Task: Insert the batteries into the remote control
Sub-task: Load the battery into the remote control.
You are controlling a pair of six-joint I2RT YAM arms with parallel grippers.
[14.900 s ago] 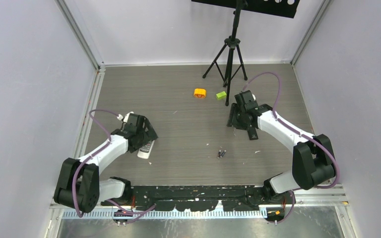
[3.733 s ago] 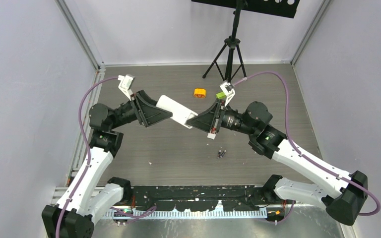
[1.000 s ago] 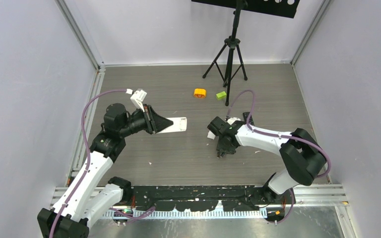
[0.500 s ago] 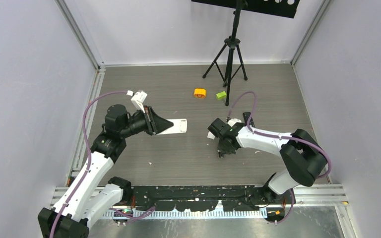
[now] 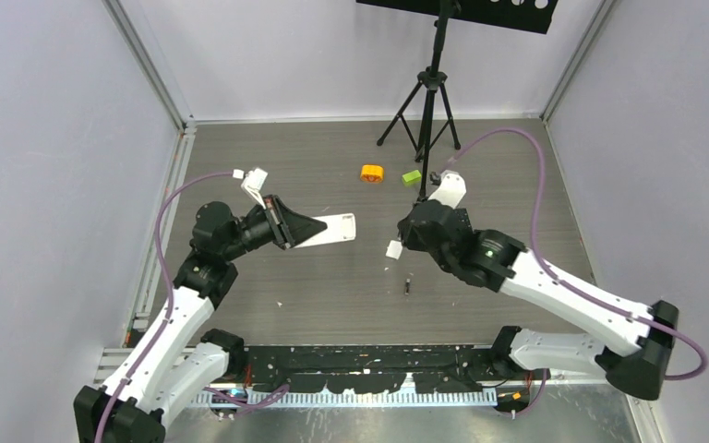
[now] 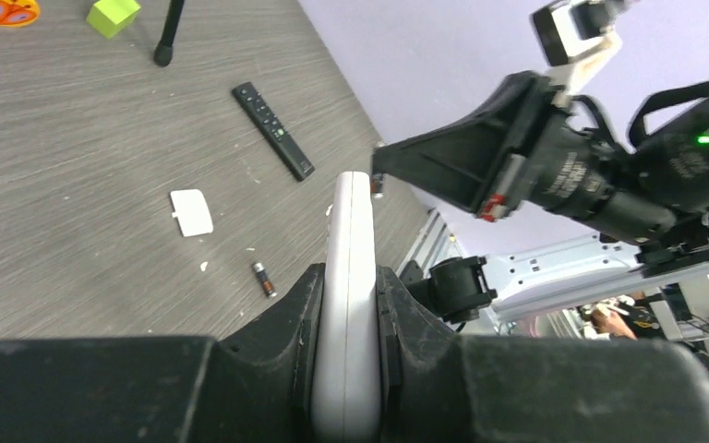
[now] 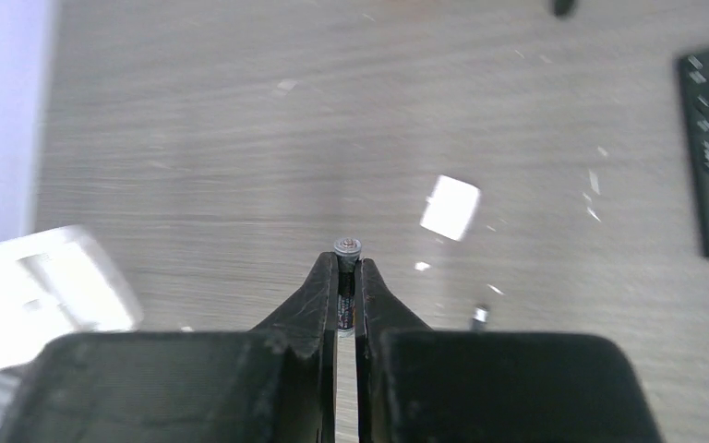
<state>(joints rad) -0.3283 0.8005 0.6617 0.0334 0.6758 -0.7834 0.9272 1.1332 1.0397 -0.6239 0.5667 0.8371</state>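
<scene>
A loose battery [image 5: 408, 287] lies nearest on the tabletop [image 5: 268, 166]. In the left wrist view it looks dark with an orange end, though it is too small to be sure. Just beyond it sits a white cover [image 5: 393, 249]. Above these the right hand [image 7: 346, 269] is raised off the surface, its fingers pressed together on a held battery [image 7: 347, 246] whose metal cap pokes out past the tips. Opposite and well apart, the left hand [image 5: 318, 229] is clamped on the white remote [image 5: 339, 226], held in the air with its free end toward the right hand. A black remote [image 6: 272, 143] lies flat farther back. Beyond are an orange block [image 5: 372, 173], a lime green block [image 5: 412, 177] and a tripod [image 5: 429, 92].
</scene>
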